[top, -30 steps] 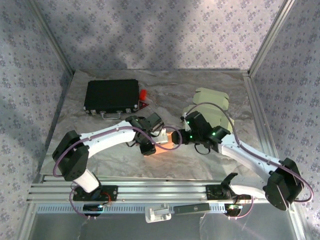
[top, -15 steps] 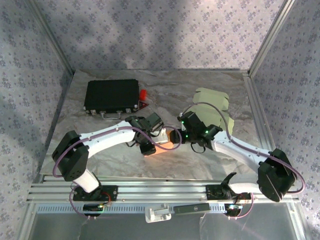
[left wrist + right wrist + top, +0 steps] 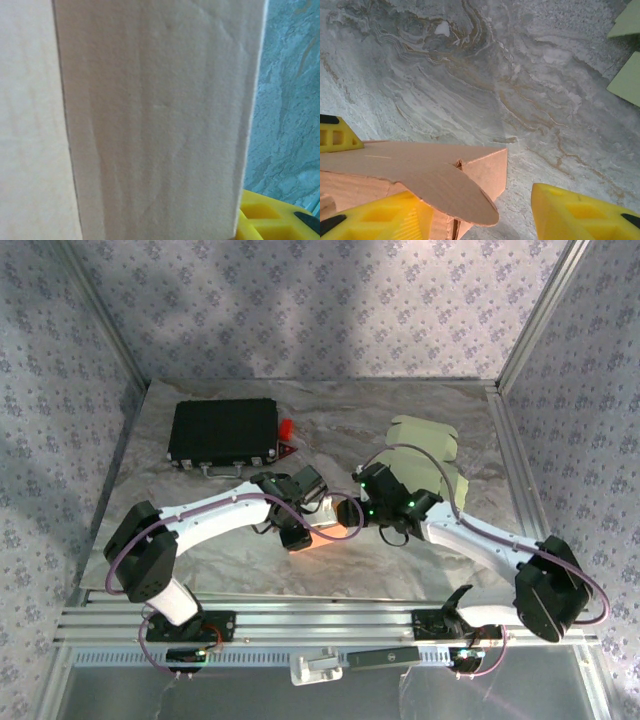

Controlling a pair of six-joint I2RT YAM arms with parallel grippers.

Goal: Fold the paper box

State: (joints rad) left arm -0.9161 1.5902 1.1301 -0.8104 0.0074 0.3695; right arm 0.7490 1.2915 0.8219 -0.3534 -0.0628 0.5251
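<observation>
Right pincer edged in, paper box partly within.

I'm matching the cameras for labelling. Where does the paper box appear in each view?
Top external: paper box near the middle of the picture.
Left wrist: close up, covering the left and middle.
Right wrist: lower left.
Shared landmark: marbled tabletop.
</observation>
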